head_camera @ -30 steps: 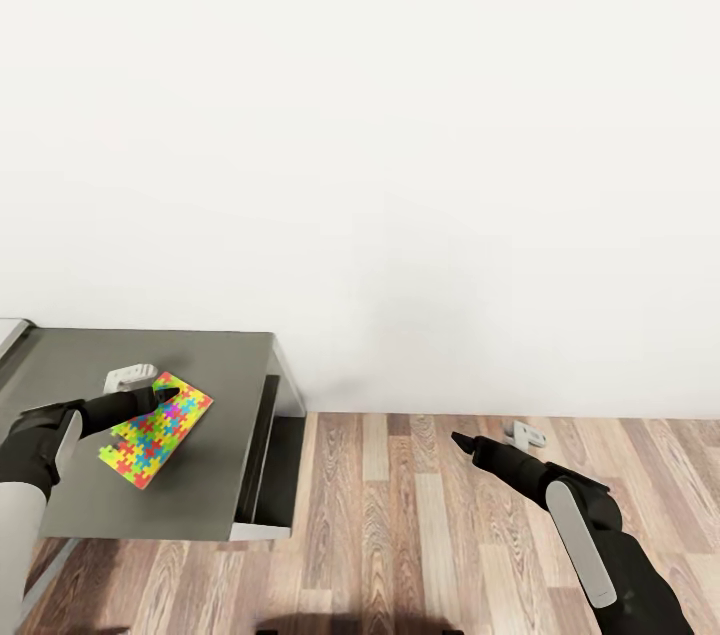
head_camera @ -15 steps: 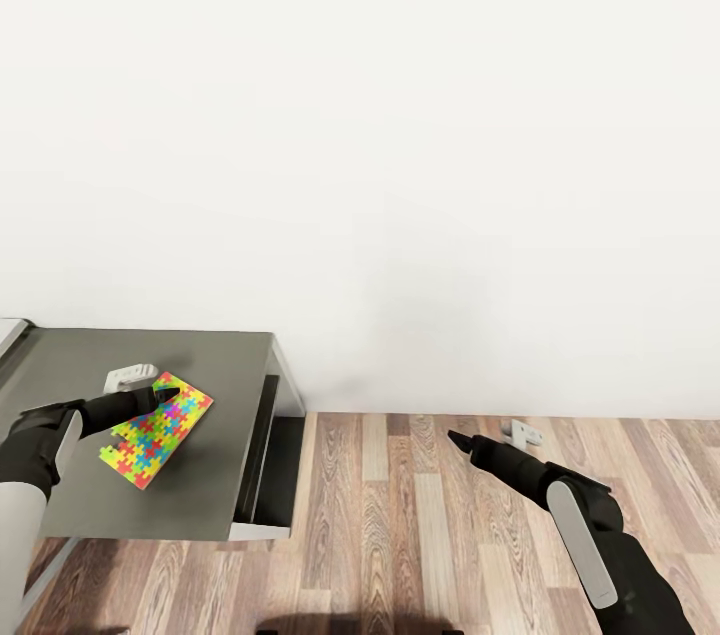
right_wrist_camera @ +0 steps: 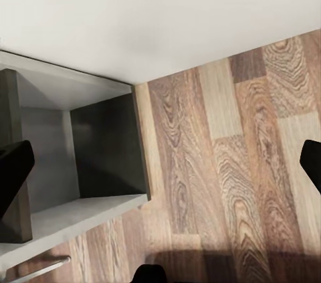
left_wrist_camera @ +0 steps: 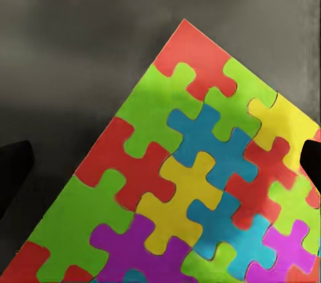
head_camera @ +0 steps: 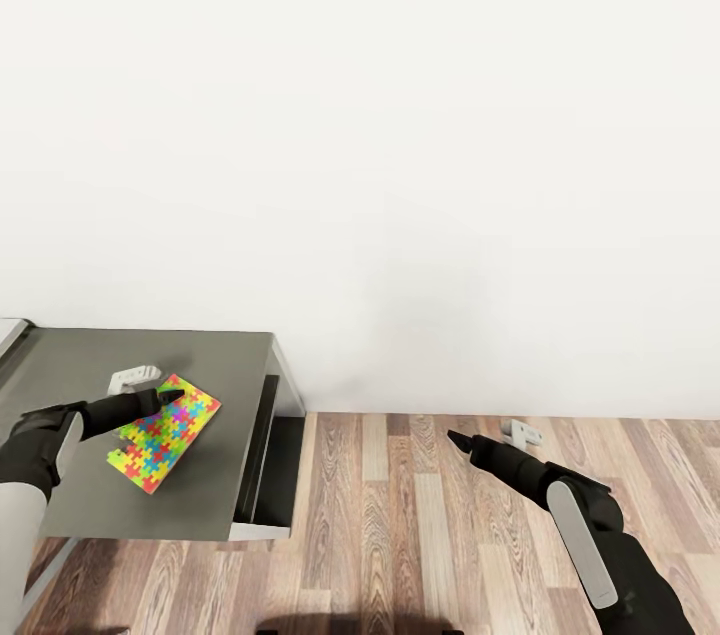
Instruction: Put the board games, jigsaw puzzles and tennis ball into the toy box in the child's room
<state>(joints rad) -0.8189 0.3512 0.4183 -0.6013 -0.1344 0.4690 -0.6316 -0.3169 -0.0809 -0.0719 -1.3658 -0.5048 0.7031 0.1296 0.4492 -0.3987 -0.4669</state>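
Jigsaw puzzle (head_camera: 164,433) has slid slightly toward the table's (head_camera: 215,375) right end.
Left hand (head_camera: 172,396) hovers over the puzzle, fingers spread wide, gripping nothing; right hand (head_camera: 455,439), open and empty, hangs over the floor (head_camera: 400,515) beyond that end.

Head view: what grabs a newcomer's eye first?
The multicoloured jigsaw puzzle lying flat on the grey table at lower left, with the left gripper over its far edge. Next, the right gripper, open above the wood-plank floor, and the blank white wall.
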